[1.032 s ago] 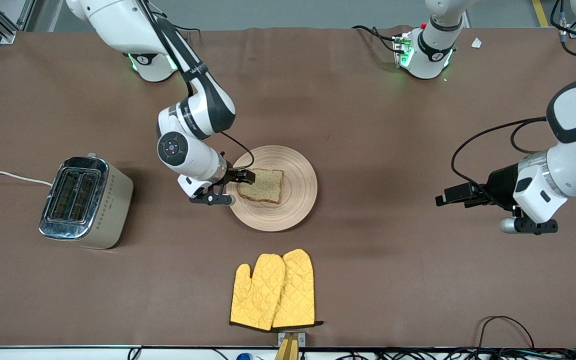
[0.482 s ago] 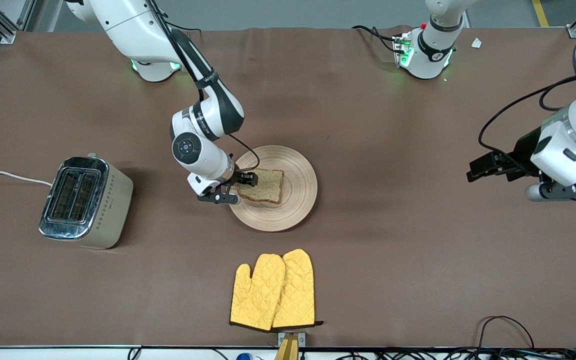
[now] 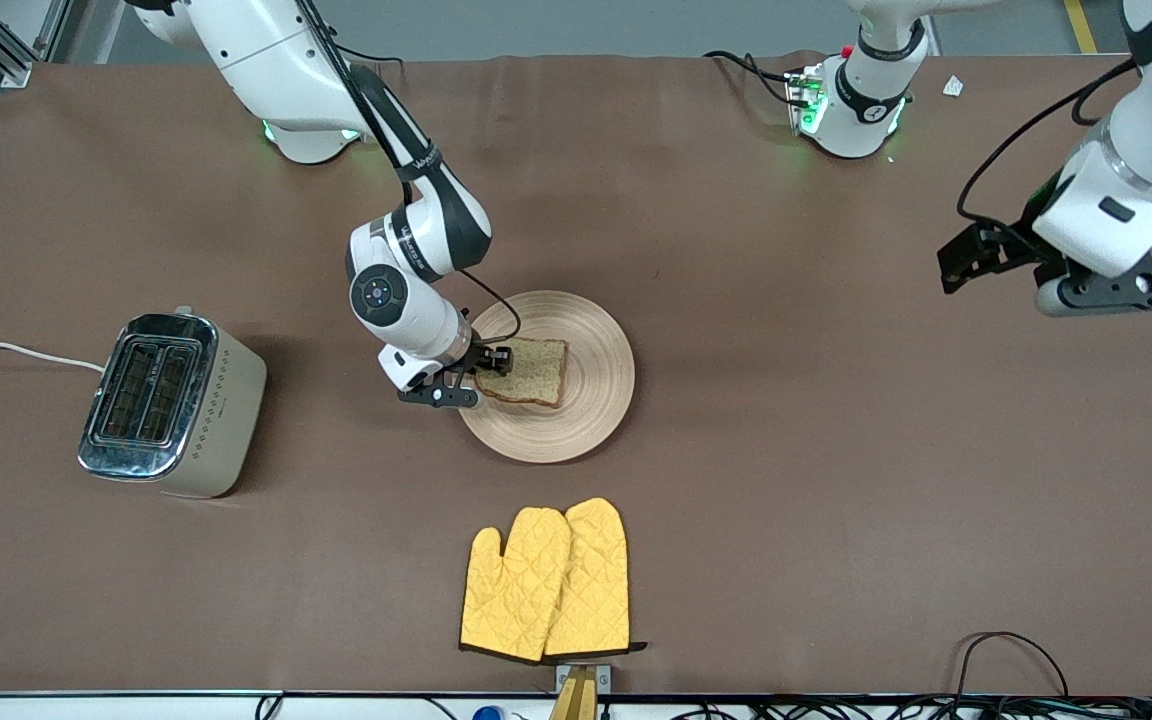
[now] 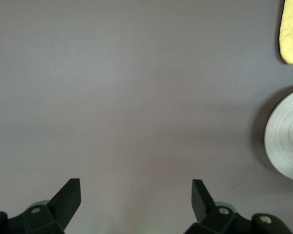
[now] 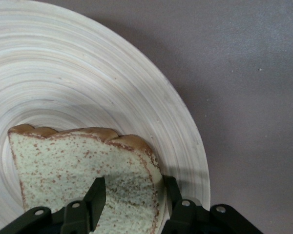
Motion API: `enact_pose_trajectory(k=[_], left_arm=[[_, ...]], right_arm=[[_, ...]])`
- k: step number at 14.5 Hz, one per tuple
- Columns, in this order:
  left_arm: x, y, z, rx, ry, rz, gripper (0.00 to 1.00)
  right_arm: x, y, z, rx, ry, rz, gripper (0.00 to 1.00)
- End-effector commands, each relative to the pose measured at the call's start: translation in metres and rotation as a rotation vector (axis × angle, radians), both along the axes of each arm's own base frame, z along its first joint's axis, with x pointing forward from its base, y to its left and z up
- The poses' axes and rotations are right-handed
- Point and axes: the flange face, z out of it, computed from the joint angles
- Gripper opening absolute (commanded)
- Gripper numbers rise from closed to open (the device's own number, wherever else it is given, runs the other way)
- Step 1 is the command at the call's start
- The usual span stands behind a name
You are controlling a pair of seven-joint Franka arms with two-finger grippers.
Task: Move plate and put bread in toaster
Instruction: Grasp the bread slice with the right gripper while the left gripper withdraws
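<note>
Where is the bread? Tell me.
The bread lies on the plate mid-table, its edge toward the toaster between the right gripper's fingers.

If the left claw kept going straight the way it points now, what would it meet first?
Most likely just the bare tablecloth: the left claw hangs open above it, with nothing between its fingers. The plate lies off to one side.

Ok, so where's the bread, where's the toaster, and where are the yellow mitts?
bread (image 3: 528, 370), front view, middle of the speckled crumb.
toaster (image 3: 226, 400), front view, its dotted cream side.
yellow mitts (image 3: 548, 582), front view, where the two quilted mitts meet.
</note>
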Motion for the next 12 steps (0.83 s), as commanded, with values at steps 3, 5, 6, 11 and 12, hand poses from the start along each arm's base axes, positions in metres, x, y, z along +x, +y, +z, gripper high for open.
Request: enact_pose_trajectory(k=[3,5,6,11,12], left_arm=[[-0.04,0.01,0.011,0.028,-0.012,-0.065,1.0],[-0.046,0.01,0.016,0.031,-0.015,-0.068,1.0],[-0.045,0.013,0.017,0.029,-0.017,-0.065,1.0],[-0.043,0.015,0.024,0.025,-0.031,-0.078,1.0],[-0.042,0.016,0.025,0.023,-0.031,-0.095,1.0]], right_arm=[[-0.009,0.003,-0.008,0.001,-0.003,-0.019,0.23],[-0.009,0.002,-0.007,0.0,-0.001,-0.023,0.06],[-0.01,0.004,-0.007,0.001,-0.001,-0.02,0.01],[-0.008,0.008,0.008,0.002,0.008,-0.022,0.0],[-0.005,0.006,0.028,0.004,0.011,-0.014,0.0]])
